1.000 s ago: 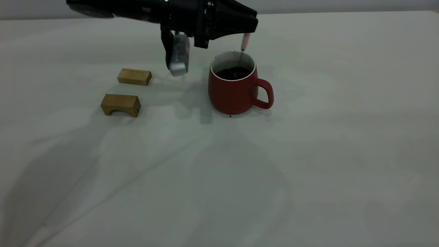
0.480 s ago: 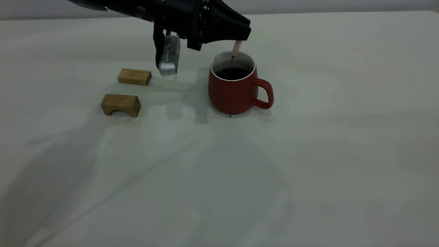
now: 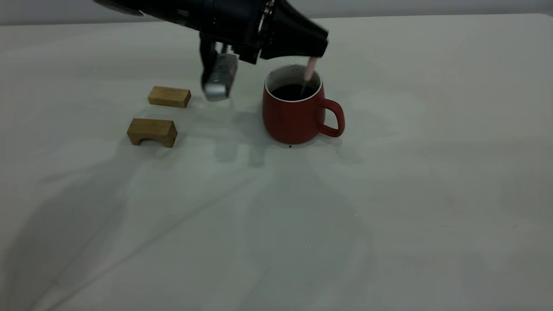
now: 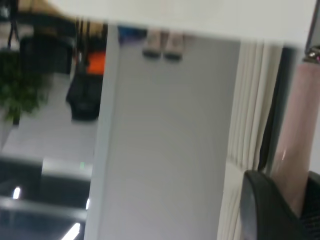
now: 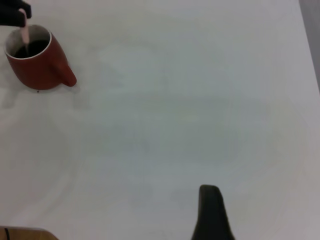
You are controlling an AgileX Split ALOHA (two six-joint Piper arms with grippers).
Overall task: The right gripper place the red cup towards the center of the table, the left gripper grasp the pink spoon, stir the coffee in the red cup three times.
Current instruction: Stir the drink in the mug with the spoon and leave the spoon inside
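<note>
Your left gripper (image 3: 312,54) hangs above the red cup (image 3: 293,110), clamped on the pink spoon (image 3: 309,71), whose metal end dips into the coffee (image 3: 293,91). The cup stands near the middle of the off-white tabletop (image 3: 389,194), so placing and grasping look done; the stirring appears under way, though you cannot tell how many turns remain. Your right gripper (image 5: 212,212) sits well apart from the cup, and you cannot tell how its jaws stand. Two tan wooden blocks (image 3: 152,131) lie beside the cup. Grey floor fills much of the left wrist view.
</note>
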